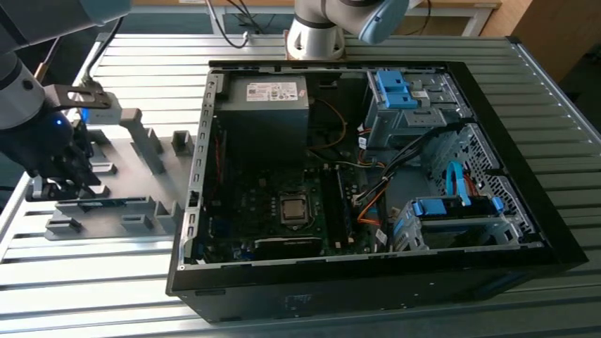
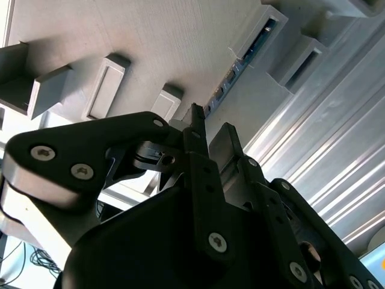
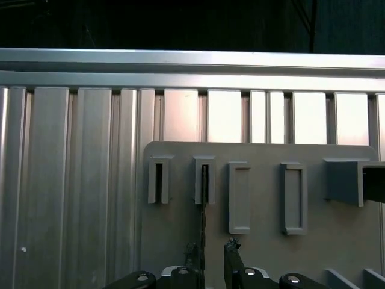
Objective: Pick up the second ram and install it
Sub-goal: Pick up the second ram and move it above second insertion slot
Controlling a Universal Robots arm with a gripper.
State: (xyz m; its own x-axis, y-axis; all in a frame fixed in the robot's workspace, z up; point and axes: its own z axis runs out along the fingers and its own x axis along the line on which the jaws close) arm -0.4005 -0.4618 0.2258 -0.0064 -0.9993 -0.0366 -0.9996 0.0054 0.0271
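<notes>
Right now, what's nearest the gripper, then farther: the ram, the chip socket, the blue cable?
In the exterior view, from the gripper:
1. second ram, right beside it in the grey fixture.
2. chip socket, mid-view.
3. blue cable, the exterior view's right.

A ribbed metal table [image 1: 94,289] made of long aluminium slats carries everything. On the exterior view's left a grey fixture plate [image 1: 127,184] lies flat on the slats (it has raised grey blocks and slots on top). Just beside it, towards the exterior view's right, an open black computer case [image 1: 376,282] lies on its side. At the far edge stands the robot base [image 1: 314,42].
</notes>
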